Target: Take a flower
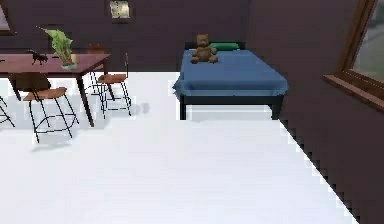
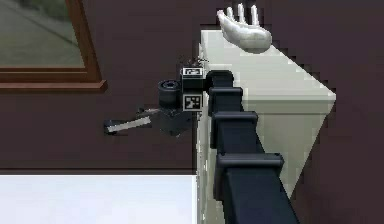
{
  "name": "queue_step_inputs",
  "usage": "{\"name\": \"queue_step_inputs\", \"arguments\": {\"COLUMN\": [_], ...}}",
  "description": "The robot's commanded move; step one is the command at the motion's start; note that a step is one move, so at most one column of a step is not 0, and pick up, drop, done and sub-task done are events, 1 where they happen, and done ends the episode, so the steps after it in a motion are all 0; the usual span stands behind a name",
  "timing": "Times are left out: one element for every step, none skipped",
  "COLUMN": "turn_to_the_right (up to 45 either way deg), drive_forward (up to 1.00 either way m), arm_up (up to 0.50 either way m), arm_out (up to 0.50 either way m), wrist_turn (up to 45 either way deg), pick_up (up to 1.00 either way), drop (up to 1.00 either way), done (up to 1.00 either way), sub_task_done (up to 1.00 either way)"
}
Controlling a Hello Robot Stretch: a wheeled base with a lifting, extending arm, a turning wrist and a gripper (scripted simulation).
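A green leafy plant in a pale pot [image 1: 63,47] stands on the dark red table [image 1: 70,68] at the forward view's left, with a small dark figurine [image 1: 38,56] beside it. In the arm side view the dark arm [image 2: 240,150] rises from the bottom edge. Its gripper [image 2: 112,127] points left in front of the bare dark wall and holds nothing. The two white marker squares [image 2: 192,88] sit at the arm's far end.
Metal-legged chairs [image 1: 48,100] stand around the table. A blue bed [image 1: 228,75] with a teddy bear [image 1: 204,48] and a green pillow stands against the far wall. A white cabinet [image 2: 290,100] topped by a white hand sculpture [image 2: 243,28] stands beside the arm. Windows [image 2: 40,40] line the dark wall.
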Motion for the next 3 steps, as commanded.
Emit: {"name": "queue_step_inputs", "arguments": {"turn_to_the_right": [0.0, 0.0, 0.0], "drive_forward": [0.00, 0.00, 0.00], "arm_up": [0.00, 0.00, 0.00], "arm_out": [0.00, 0.00, 0.00], "wrist_turn": [45.0, 0.0, 0.0], "pick_up": [0.00, 1.00, 0.00], "drop": [0.00, 0.00, 0.00], "done": [0.00, 0.00, 1.00], "sub_task_done": [0.00, 0.00, 0.00]}}
